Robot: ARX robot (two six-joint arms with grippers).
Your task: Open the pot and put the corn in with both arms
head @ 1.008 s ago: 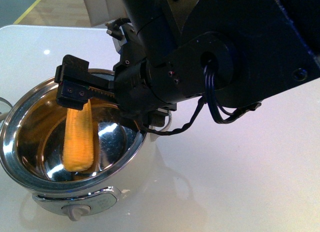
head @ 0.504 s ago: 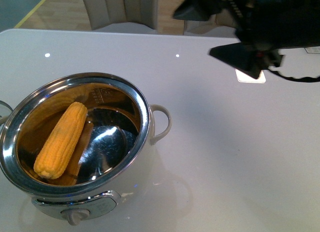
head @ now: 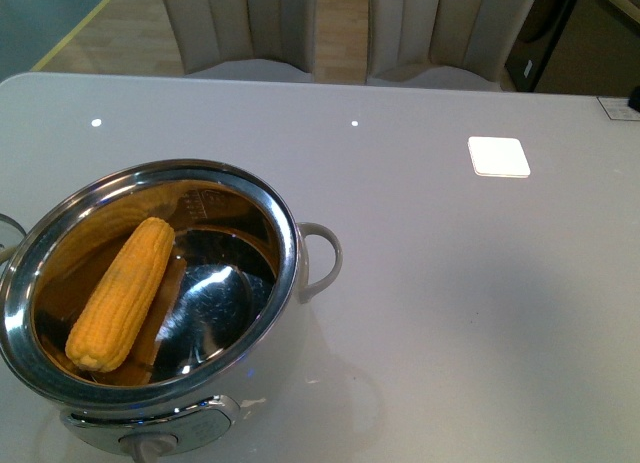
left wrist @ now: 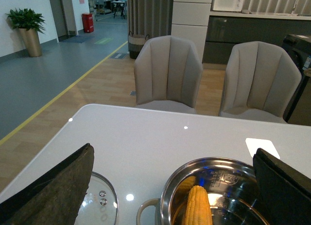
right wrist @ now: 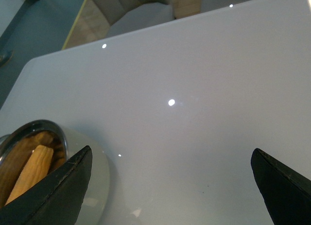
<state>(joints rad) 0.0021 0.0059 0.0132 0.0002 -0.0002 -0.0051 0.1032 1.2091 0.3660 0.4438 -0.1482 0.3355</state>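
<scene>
Both jaws spread empty; corn (head: 122, 293) lies inside pot (head: 285, 245)

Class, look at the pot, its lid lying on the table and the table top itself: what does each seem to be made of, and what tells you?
Pot: polished metal, probably stainless steel; its inside mirrors the corn.
Lid: seemingly clear glass with a metal rim; the table shows through it.
Table top: glossy white, hard material, kind unclear; it reflects ceiling lights.

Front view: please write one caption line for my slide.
Corn lies inside the open pot on the white table.
</scene>
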